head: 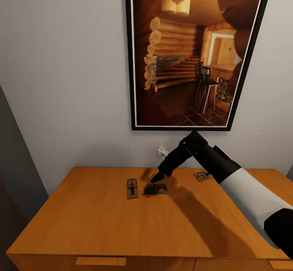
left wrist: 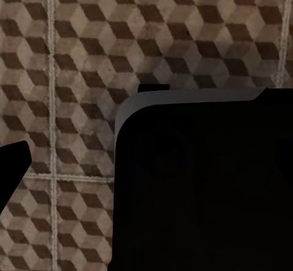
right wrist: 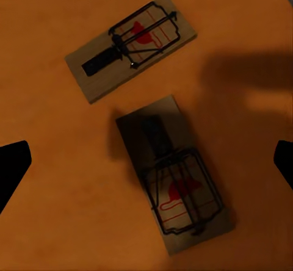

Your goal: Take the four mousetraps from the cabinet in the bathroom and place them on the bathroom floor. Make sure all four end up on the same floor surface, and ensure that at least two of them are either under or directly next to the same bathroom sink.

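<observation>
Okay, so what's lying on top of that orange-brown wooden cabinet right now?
Three small flat wooden mousetraps lie on the orange-brown wooden cabinet top; the middle one sits shadowed under the right gripper. The arm covers part of the top, so a fourth can't be confirmed.

Smooth matt wooden cabinet (head: 101, 218) bears wooden mousetraps (right wrist: 174, 173) with dark metal wire.

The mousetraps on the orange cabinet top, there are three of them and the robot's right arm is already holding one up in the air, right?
Not quite. Three mousetraps lie on the cabinet, but none is held. In the head view the right end effector hovers open above the middle mousetrap, which lies flat between the left mousetrap and the right mousetrap.
</observation>
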`<state>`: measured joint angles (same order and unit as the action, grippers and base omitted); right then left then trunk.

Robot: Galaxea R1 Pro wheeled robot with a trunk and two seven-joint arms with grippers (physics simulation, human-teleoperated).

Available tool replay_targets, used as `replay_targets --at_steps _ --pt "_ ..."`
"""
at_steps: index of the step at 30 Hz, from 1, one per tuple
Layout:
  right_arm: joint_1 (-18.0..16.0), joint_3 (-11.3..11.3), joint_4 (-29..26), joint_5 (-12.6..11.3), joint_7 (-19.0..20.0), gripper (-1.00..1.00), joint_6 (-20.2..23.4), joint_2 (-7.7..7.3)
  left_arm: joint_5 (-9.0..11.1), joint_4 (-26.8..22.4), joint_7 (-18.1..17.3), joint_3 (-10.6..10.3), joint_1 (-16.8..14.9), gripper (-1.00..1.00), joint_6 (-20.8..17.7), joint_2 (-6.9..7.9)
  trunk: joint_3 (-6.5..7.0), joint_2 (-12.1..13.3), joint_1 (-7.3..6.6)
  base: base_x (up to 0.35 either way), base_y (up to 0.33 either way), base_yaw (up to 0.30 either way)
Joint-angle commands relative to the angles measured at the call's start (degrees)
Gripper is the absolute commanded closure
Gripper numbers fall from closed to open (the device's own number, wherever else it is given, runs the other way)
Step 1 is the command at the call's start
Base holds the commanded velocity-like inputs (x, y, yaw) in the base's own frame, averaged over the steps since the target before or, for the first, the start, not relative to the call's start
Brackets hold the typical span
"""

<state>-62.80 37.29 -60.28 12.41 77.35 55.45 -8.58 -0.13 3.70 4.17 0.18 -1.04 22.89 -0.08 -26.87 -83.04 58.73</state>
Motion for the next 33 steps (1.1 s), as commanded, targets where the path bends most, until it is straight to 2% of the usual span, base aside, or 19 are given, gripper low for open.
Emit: replay_targets --at_steps 1,12,25,33 --pt "-0.05 0.03 0.02 0.60 0.55 -1.00 0.38 -0.02 -0.02 0.25 0.18 -0.01 -0.11 -1.00 0.41 -0.01 -0.06 -0.04 0.00 0.000 0.000 0.000" --pt "-0.05 0.09 0.70 0.60 0.40 -1.00 -0.95 0.10 -0.04 0.25 0.21 -0.01 -0.11 -1.00 0.41 -0.01 -0.06 -0.04 0.00 0.000 0.000 0.000" --pt "-0.04 0.35 1.11 0.63 -0.88 -1.00 -5.36 0.42 -0.05 0.24 0.17 -0.01 -0.11 -1.00 0.39 -0.01 -0.06 -0.04 0.00 0.000 0.000 0.000" --pt "-0.04 1.32 1.13 0.60 -1.03 -1.00 -6.80 0.49 -0.05 0.25 0.15 -0.02 -0.11 -1.00 0.35 -0.01 -0.06 -0.04 0.00 0.000 0.000 0.000"
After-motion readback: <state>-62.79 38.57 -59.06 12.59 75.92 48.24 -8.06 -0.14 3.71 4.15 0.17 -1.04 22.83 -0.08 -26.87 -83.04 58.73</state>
